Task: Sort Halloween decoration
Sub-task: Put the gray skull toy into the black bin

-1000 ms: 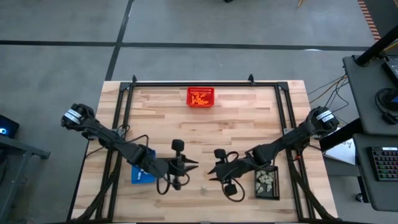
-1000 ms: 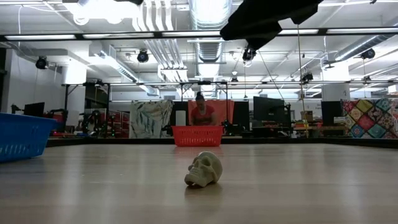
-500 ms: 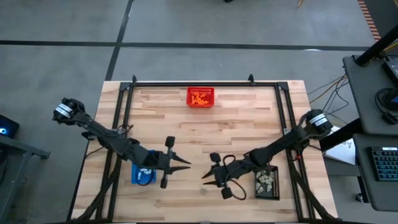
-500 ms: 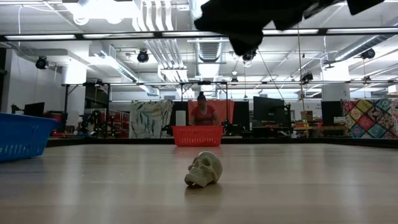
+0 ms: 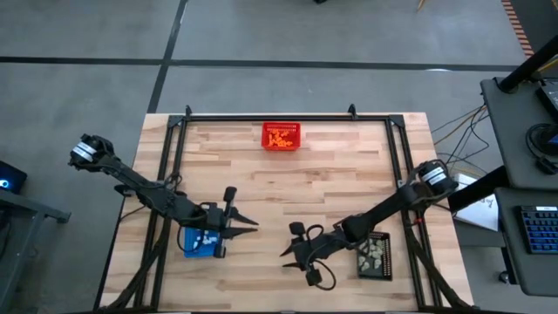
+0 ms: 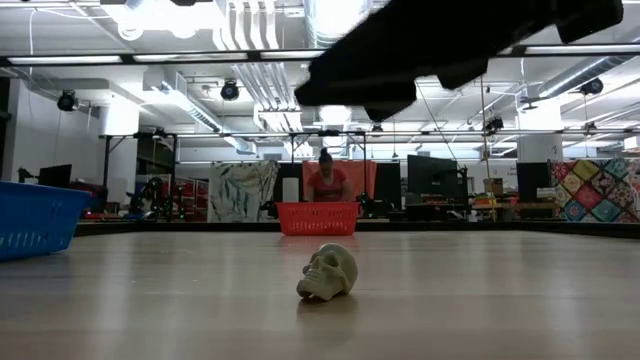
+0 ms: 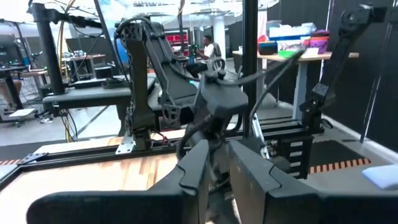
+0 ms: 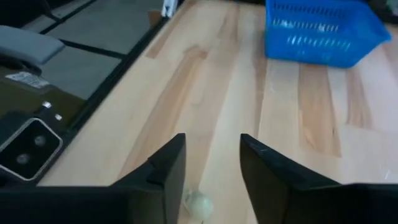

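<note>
One pale beige skull trinket (image 6: 328, 272) rests on its underside on the bare wood near the table's near edge. In the right wrist view the skull (image 8: 198, 204) shows low between my right gripper's fingers. My right gripper (image 5: 284, 253) hovers open just above it, clear of it. My left gripper (image 5: 251, 225) hangs beside the blue tray (image 5: 200, 242). Its fingers (image 7: 194, 167) are drawn together to a narrow slit, and I see nothing between them. Orange trinkets fill the red basket (image 5: 281, 136). Beige ones lie in the black tray (image 5: 373, 255).
The blue tray (image 6: 35, 215) sits at the near left, the black tray at the near right and the red basket (image 6: 317, 217) at the far edge's middle. A black frame rail (image 5: 279, 117) runs round the table. A person stands in the room beyond the basket.
My left gripper has drawn back slightly toward the table's left, still at the blue tray's right side. My right gripper has moved toward the near edge and a little left, and its arm now hangs lower over the skull. The skull has stayed put.
</note>
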Controlling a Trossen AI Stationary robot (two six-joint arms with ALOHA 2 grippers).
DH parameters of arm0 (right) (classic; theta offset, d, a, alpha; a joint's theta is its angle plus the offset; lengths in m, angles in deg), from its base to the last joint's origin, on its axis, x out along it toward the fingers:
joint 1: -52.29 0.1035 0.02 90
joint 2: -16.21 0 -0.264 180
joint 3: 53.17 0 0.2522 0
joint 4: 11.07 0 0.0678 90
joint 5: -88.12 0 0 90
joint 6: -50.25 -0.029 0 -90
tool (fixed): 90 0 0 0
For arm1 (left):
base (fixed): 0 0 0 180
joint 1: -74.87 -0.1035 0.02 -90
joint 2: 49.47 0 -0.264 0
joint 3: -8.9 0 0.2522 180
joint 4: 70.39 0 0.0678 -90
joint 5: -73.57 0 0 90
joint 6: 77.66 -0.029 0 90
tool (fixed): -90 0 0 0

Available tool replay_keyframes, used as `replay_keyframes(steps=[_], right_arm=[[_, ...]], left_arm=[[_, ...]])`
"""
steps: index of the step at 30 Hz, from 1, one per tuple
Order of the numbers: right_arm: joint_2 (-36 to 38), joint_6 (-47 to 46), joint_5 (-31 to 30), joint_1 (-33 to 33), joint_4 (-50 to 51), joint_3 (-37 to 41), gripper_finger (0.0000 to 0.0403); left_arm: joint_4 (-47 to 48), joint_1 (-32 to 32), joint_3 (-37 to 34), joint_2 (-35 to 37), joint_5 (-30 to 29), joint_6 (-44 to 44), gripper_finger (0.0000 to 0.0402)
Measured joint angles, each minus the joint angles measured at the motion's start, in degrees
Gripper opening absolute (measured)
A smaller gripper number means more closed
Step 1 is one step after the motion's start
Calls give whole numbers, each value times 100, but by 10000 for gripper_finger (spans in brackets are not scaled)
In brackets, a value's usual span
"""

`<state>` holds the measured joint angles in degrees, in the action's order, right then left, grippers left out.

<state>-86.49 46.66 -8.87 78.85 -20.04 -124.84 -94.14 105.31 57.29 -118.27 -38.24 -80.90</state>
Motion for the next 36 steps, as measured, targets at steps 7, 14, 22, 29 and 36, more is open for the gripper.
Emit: replay_keyframes(steps=[7, 14, 22, 29, 36], right_arm=[[-369, -193, -1, -6, 7, 0, 197], [-706, -253, 129, -6, -50, 6, 214], [-1118, -287, 144, -8, -131, 4, 206], [-1243, -270, 144, -20, -399, 1, 193], [-1254, -177, 278, -62, -482, 0, 176]], left_arm=[[-33, 0, 1, -42, -4, 54, 42], [-16, 0, 19, -43, -11, 59, 42], [-22, -4, 27, -48, -11, 59, 42], [-19, -4, 29, -48, -11, 59, 42], [-19, -4, 29, -48, -11, 59, 42]])
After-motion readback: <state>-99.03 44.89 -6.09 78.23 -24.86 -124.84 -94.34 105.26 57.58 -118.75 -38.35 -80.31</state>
